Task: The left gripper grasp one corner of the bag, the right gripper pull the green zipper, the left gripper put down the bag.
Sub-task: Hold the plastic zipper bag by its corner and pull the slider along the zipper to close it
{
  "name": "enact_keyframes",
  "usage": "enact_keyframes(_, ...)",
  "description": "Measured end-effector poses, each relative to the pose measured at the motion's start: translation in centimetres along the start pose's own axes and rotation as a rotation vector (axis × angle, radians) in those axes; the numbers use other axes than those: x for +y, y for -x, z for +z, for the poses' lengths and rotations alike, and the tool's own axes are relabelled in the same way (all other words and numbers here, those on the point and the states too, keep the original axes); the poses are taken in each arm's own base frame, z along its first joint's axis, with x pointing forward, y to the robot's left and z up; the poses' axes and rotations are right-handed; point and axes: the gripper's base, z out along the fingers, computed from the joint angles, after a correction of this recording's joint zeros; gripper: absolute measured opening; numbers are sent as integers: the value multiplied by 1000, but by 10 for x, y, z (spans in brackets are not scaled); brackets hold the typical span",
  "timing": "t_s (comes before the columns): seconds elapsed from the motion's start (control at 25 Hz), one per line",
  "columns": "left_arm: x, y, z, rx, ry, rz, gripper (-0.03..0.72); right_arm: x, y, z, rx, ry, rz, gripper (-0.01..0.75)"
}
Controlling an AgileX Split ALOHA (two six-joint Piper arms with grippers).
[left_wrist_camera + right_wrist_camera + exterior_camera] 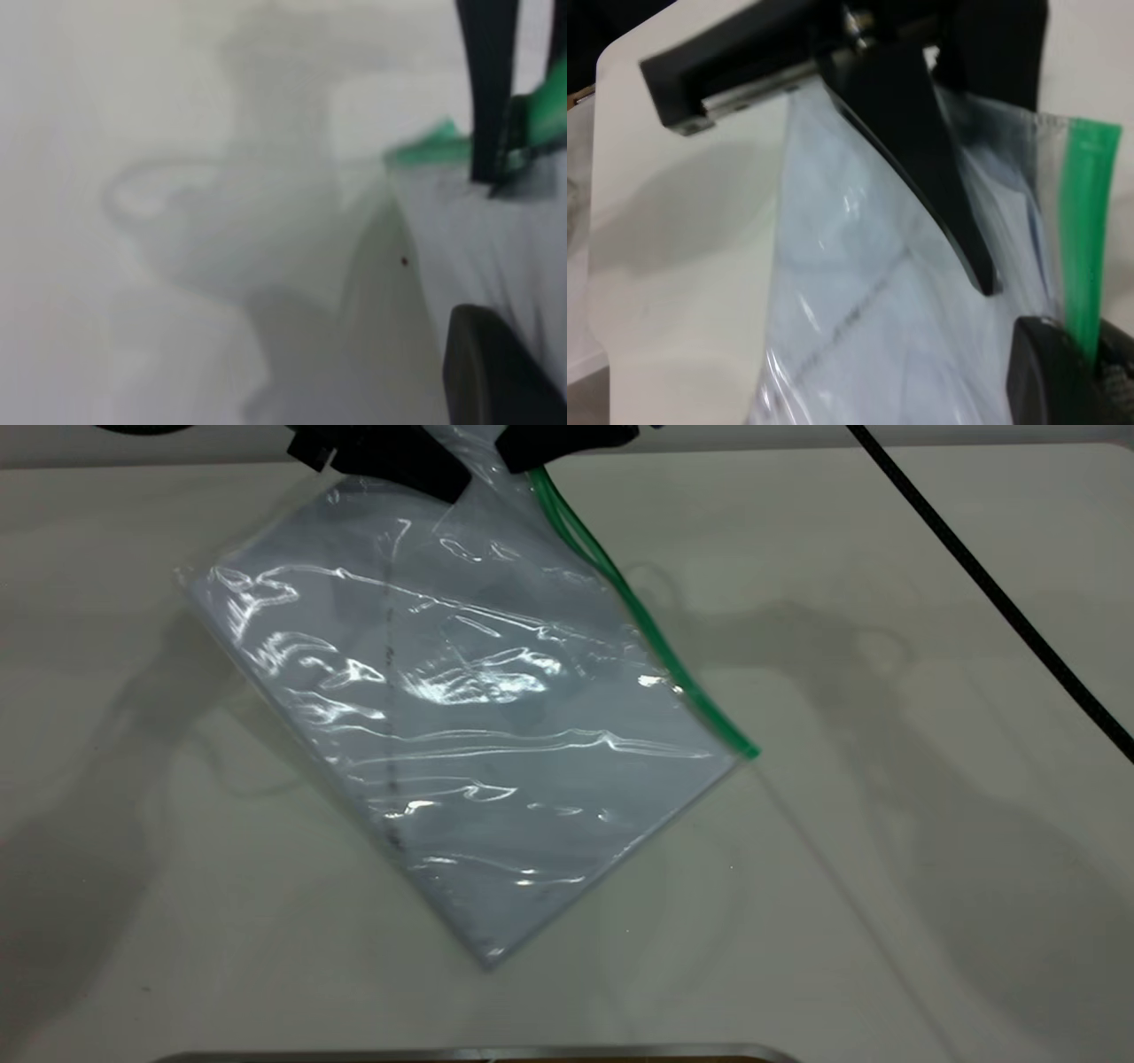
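Observation:
The bag (461, 726), clear plastic with white sheets inside, lies slanted on the table with its far end lifted. The green zipper (656, 638) runs along its right long edge. My left gripper (438, 478) is shut on the corner of the bag (483, 469) at the far end of the green strip. In the right wrist view its black finger (921, 142) lies across the plastic. My right gripper (540, 456) is right beside it, shut on the green zipper (1085, 221), which passes between its jaws (1099, 354). The slider tab is hidden. The left wrist view shows the bag (478, 248) and green strip (434, 142).
A black cable (983, 576) runs diagonally across the table's right side. A metal edge (478, 1054) lies along the front. The pale table (886, 824) is bare around the bag.

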Motion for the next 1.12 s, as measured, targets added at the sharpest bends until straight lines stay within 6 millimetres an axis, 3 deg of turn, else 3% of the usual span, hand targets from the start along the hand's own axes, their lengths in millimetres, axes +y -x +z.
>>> enact_keyframes(0.64, 8, -3, -17, -192, 58, -3, 51, -14, -10, 0, -61, 12, 85, 31)
enact_keyframes(1.12, 13, -14, -26, -259, 88, -33, 51, -22, -24, 14, -82, 22, 147, 39)
